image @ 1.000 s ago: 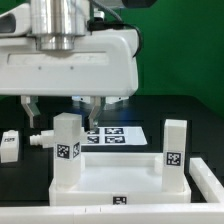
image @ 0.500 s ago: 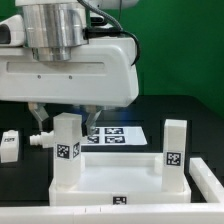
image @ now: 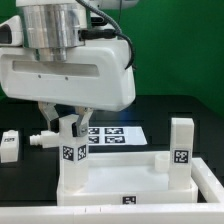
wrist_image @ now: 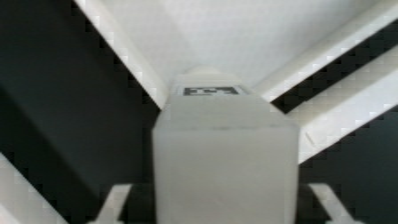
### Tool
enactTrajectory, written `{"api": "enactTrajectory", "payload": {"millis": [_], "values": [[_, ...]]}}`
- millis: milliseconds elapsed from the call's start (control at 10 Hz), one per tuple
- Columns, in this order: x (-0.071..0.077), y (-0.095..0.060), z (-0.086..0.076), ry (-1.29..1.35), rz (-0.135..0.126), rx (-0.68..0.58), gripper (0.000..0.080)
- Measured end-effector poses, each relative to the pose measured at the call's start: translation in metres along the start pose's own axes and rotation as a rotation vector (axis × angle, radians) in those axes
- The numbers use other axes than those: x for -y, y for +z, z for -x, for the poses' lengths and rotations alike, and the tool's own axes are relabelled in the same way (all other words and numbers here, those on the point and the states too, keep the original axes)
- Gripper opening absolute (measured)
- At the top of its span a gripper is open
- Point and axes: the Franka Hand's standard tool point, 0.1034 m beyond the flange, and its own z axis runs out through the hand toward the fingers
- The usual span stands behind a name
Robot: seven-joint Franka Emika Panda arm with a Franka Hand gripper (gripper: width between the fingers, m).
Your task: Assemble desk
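Observation:
The desk top (image: 130,178) is a white rimmed tray lying near the table's front. A tagged white leg stands upright at each of two corners. My gripper (image: 67,125) is down over the leg (image: 72,150) on the exterior view's left, with one finger against each side of its upper end. In the wrist view that leg (wrist_image: 217,160) fills the space between my gripper's (wrist_image: 217,208) fingers (wrist_image: 116,205). The other upright leg (image: 182,150) stands untouched at the exterior view's right.
The marker board (image: 112,133) lies flat behind the desk top. A loose tagged leg (image: 10,145) lies at the exterior view's far left, and another white part (image: 40,137) lies just left of the held leg. The gripper's wide white body hangs over the left half.
The jaws have closed in from wide open onto the left leg. The gripper has come lower, and the whole desk has shifted slightly toward the exterior view's right.

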Motion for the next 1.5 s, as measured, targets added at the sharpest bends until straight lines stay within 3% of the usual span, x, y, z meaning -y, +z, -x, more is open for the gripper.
{"api": "enactTrajectory", "payload": {"millis": [200, 300, 400, 500, 600, 700, 800, 900, 1000, 1100, 1400, 1500], "values": [[0.001, 0.0, 0.001, 0.279, -0.001, 0.005, 0.0288], [0.005, 0.001, 0.002, 0.503, -0.022, 0.023, 0.0288], [0.01, 0.003, 0.003, 0.717, -0.065, 0.06, 0.0288], [0.012, 0.003, 0.001, 0.812, -0.098, 0.073, 0.0288], [0.012, 0.003, -0.001, 0.845, -0.111, 0.073, 0.0288], [0.013, 0.003, 0.0, 0.821, -0.111, 0.072, 0.0288], [0.014, 0.004, 0.002, 0.757, -0.106, 0.066, 0.0355], [0.022, 0.006, 0.01, 0.618, -0.085, 0.049, 0.053], [0.029, 0.006, 0.017, 0.413, -0.074, 0.038, 0.053], [0.035, 0.005, 0.021, 0.253, -0.067, 0.038, 0.0628], [0.031, 0.006, 0.019, 0.082, -0.067, 0.03, 0.0645], [0.031, 0.006, 0.015, -0.121, -0.072, -0.002, 0.0648]]}}
